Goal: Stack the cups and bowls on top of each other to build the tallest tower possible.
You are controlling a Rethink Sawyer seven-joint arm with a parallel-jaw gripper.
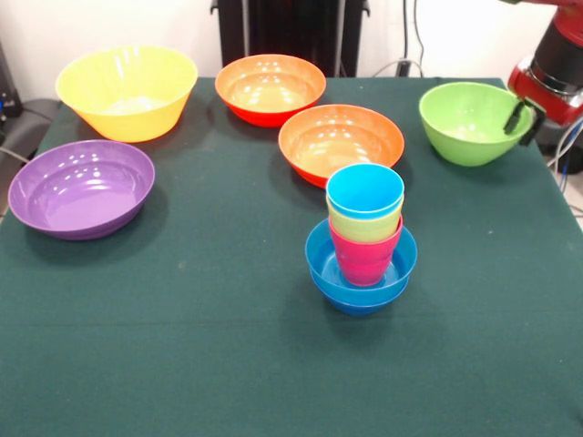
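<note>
This looks like a robotics lab or test room. A table draped in dark green cloth (182,346) fills the view and is set out like a staged trial, with glossy plastic bowls and cups spaced over it. At two o'clock a red and black robot arm (551,77) reaches in, with loose cables (567,146) hanging beside it. At twelve o'clock a black metal pedestal (291,32) stands against a plain white wall (109,27), where another thin cable (417,36) trails down.
</note>
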